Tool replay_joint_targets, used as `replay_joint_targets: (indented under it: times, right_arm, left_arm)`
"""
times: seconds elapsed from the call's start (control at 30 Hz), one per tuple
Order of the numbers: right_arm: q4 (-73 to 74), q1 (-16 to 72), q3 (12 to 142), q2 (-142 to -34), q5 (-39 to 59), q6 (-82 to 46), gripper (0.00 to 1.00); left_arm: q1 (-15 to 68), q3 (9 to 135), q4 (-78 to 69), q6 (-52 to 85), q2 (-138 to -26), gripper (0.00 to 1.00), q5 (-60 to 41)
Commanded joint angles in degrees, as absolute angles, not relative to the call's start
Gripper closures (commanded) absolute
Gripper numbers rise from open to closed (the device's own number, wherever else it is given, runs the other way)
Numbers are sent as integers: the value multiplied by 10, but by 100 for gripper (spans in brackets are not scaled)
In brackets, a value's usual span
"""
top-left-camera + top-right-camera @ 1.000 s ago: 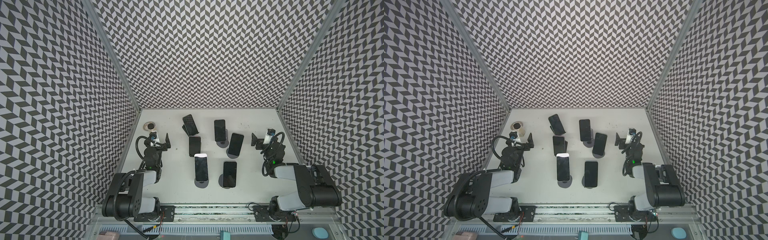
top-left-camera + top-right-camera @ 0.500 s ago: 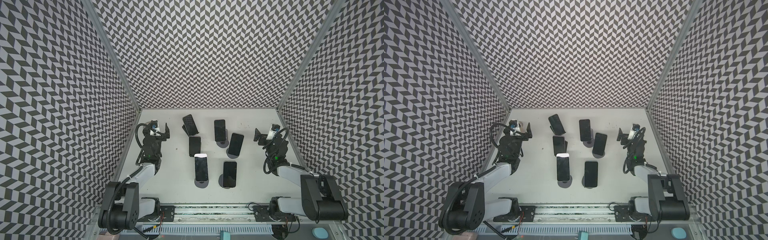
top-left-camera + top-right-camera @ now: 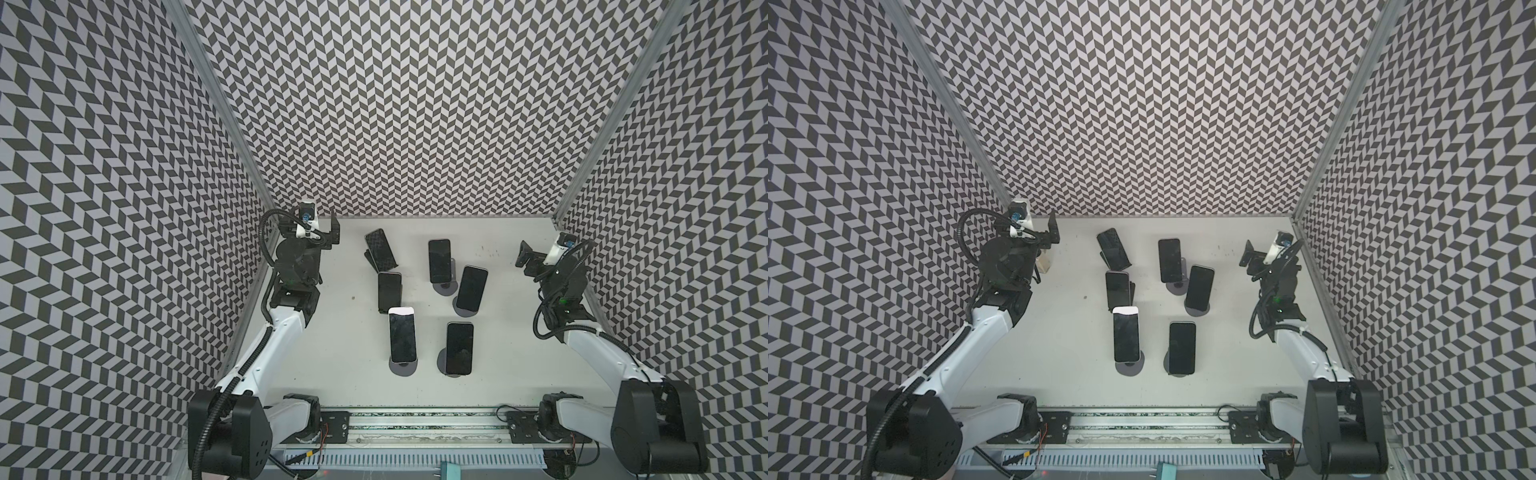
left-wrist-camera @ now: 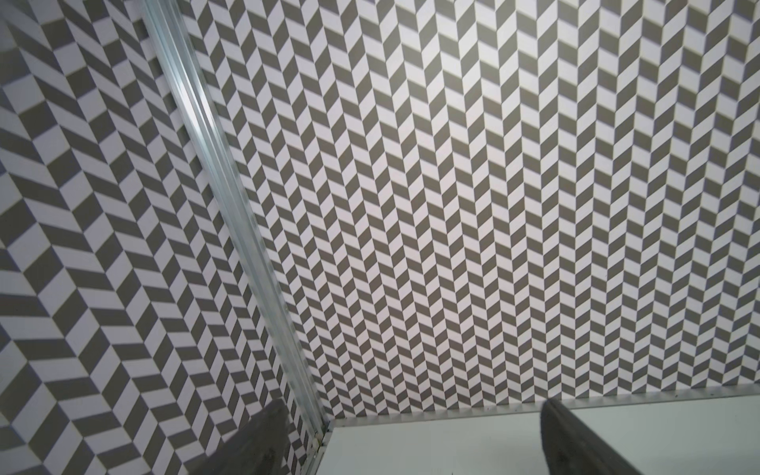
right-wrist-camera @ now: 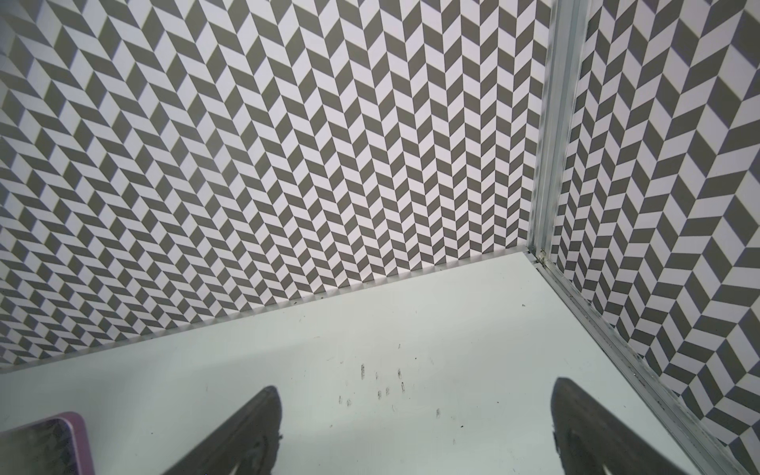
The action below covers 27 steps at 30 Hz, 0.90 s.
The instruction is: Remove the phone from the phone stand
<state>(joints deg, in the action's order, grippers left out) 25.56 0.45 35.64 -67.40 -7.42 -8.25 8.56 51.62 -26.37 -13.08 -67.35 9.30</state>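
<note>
1. Phone removal has not begun, I judge: six phones lean on stands in a cluster on the desk, none lifted; the task does not say which one, so I take the white-edged phone on its round-based stand as my reference.
2. A dark phone stands just beside the white-edged phone on my right-arm side; four more stand behind it, the farthest a tilted phone.
3. My left pincer is well apart from the white-edged phone, far behind it on my left-arm side; jaws spread wide, nothing between them; past the fingers its wrist view shows only patterned wall and bare desk.
4. My right pincer is also well behind the white-edged phone, on my right-arm side; jaws wide, empty; its wrist view catches only the corner of a pink-cased phone, and I cannot tell which of the six that is.
5. Risk: neither wrist camera faces the cluster; reaching in from here could put a finger on a screen rather than across the edges.
6. Risk: the phones stand close together; wide jaws coming down around the white-edged phone could clip the dark phone and tip its stand.
7. Risk: pulling sideways rather than up along the lean could drag stand and phone together; a weak grip on the slick edges could let it slip.
</note>
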Motion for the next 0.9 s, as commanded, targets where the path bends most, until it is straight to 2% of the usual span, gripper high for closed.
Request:
replay_joint_targets:
  times: [0.0, 0.43, 0.87]
  right_arm:
    - [203, 10, 396, -655, -90, -114, 1]
    - [81, 11, 474, -587, -5, -218, 1]
    - [-65, 57, 521, -522, 11, -179, 3]
  left_arm:
    - [108, 544, -225, -154, -653, 4, 57]
    - [191, 530, -149, -146, -550, 5, -23]
    - [221, 538, -26, -180, -493, 5, -94]
